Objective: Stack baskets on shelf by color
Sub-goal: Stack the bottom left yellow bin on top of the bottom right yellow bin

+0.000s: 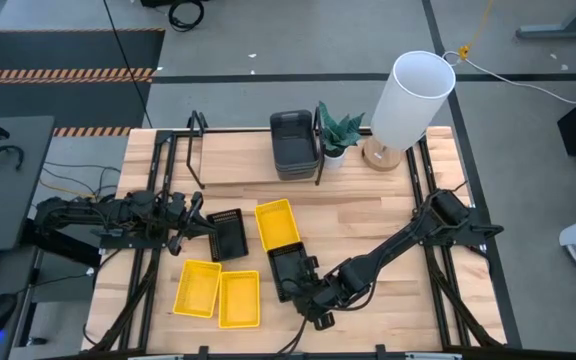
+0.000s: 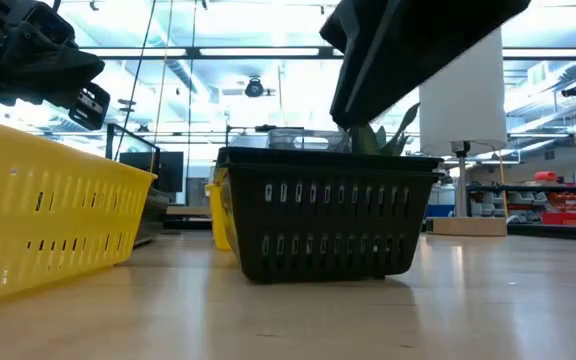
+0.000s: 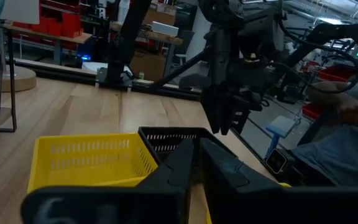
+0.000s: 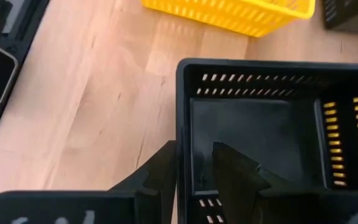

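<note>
The right gripper (image 4: pixel 194 171) hovers above the near wall of a black basket (image 1: pixel 288 270), jaws slightly apart. The basket sits upright on the table (image 1: pixel 388 230), long axis toward the shelf (image 1: pixel 238 170). The left gripper (image 1: pixel 206 225) hovers beside another black basket (image 1: pixel 230 235)

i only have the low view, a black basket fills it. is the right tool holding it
Observer: No. The right tool hovers above one wall of the black basket, jaws open.
Operator: anything on the shelf
Observer: Dark grey baskets sit stacked on the shelf, beside a potted plant.
Operator: where's the left tool
Observer: The left tool is at the edge of a second black basket, next to a yellow basket.
</note>
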{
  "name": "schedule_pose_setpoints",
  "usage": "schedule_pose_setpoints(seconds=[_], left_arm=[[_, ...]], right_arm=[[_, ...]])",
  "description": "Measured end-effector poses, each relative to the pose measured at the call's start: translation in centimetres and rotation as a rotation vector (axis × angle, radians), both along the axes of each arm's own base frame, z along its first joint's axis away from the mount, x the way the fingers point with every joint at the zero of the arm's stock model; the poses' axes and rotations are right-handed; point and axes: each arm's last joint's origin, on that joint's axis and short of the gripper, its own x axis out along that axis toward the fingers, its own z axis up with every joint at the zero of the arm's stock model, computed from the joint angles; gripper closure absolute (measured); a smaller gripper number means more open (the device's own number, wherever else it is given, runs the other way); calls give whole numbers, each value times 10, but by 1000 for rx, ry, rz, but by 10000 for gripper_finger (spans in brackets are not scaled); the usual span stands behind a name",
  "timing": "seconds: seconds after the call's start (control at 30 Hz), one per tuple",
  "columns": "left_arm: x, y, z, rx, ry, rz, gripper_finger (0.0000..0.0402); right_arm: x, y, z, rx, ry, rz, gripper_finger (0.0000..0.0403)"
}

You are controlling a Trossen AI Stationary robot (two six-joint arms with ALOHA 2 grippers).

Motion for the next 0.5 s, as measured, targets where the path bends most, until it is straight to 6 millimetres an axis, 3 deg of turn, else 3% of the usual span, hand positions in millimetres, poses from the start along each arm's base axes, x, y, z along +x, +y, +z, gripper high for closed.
schedule_pose_setpoints(seconds=[0.17,0.33,0.5], left_arm=[[0,0,0,0,0,0,364],[0,0,0,0,0,0,371],[0,0,0,0,0,0,369]], right_arm=[[4,-3,8,-14,-9,41,293],[12,-2,35,-6,-52,77,294],[11,-2,48,-37,-44,99,295]])
